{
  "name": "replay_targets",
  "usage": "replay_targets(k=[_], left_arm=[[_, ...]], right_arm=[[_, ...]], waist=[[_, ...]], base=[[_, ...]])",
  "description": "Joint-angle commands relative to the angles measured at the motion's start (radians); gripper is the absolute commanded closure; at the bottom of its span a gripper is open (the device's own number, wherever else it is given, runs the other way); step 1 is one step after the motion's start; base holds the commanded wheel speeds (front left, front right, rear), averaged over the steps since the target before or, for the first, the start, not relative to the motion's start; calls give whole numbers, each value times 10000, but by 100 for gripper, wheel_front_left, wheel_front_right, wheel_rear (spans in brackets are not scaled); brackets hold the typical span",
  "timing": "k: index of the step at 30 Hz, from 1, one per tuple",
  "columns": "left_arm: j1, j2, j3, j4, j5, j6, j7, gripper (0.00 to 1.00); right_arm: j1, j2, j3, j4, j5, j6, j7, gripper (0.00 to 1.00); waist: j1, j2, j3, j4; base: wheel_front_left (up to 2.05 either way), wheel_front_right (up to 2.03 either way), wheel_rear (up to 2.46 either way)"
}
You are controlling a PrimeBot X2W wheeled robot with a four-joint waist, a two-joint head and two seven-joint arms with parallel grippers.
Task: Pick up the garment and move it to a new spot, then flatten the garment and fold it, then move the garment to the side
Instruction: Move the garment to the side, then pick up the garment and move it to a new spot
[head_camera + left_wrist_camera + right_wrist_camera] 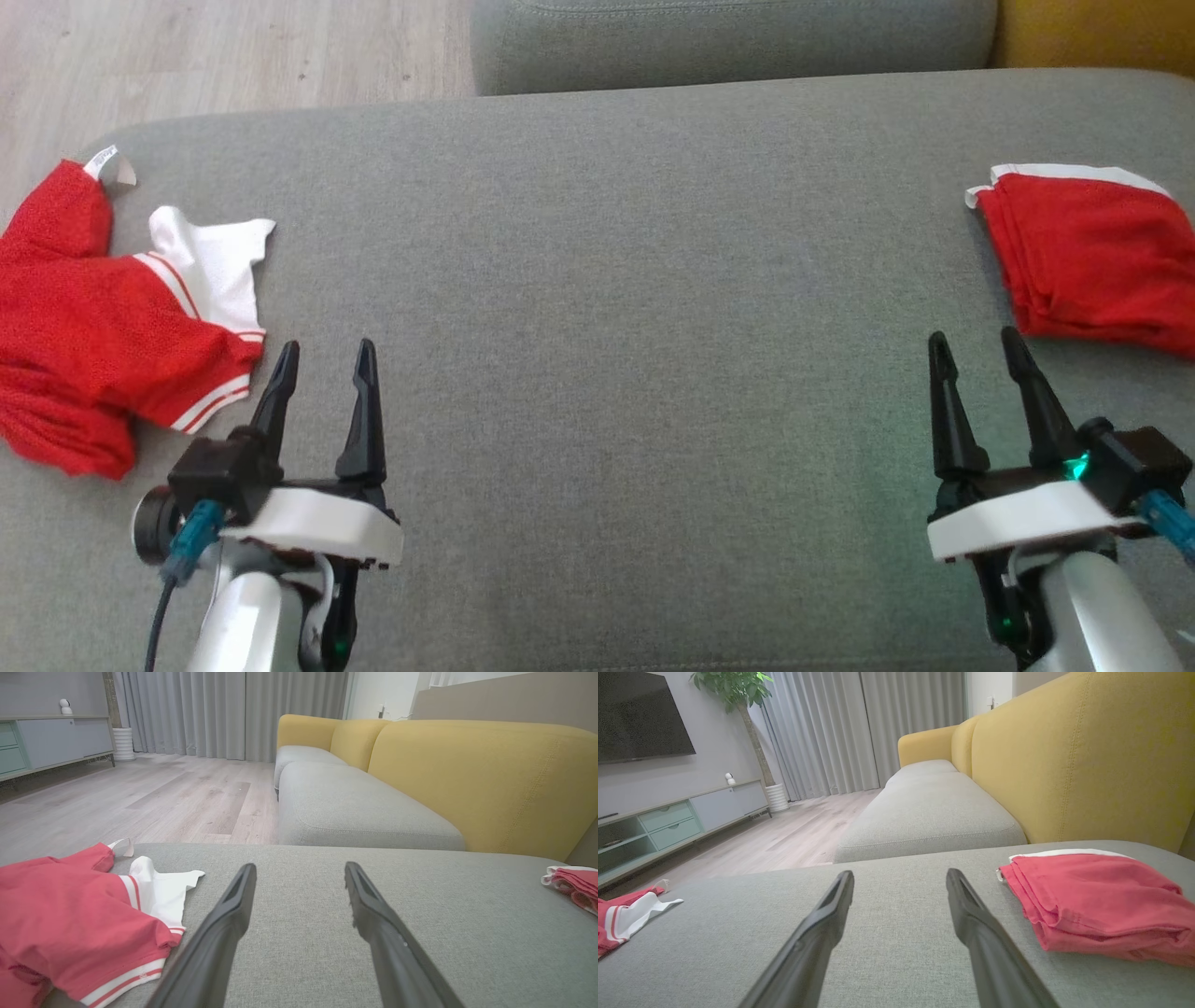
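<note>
Head view: crumpled garment (93, 317) lies at the left end of the cushion (607, 280), just beside the left gripper (327, 347). Folded garment (1092, 252) sits far right, near the right gripper (971, 334). Both grippers have fingers apart, empty.

Left wrist view: crumpled garment untouched; pickup, flattening and folding all remain.

Right wrist view: folded garment looks finished, though its layers are unclear.

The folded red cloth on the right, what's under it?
The folded red garment lies on the grey cushion. A white edge peeks out along its far side; anything between its layers is hidden.
</note>
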Motion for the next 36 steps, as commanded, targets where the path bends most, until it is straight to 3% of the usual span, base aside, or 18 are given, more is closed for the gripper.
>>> replay_targets(k=[1, 20, 29, 36], left_arm=[[-310, 43, 315, -281, 122, -41, -53, 0], [-341, 26, 383, -111, 21, 15, -53, 0], [-271, 25, 480, -23, 60, 194, -53, 0], [-143, 25, 544, 55, 20, 306, -53, 0]], right_arm=[[-150, 8, 138, -435, -139, 75, -134, 0], [-56, 162, 55, -281, -397, 75, -62, 0], [21, 317, 479, -84, -190, 75, 20, 0], [-45, 373, 655, -1, -165, 75, 50, 0]], waist=[[0, 0, 7, -4], [0, 0, -125, 137], [0, 0, -366, 844], [0, 0, -426, 1799]], base=[[0, 0, 0], [0, 0, 0], [0, 0, 0], [0, 0, 0]])
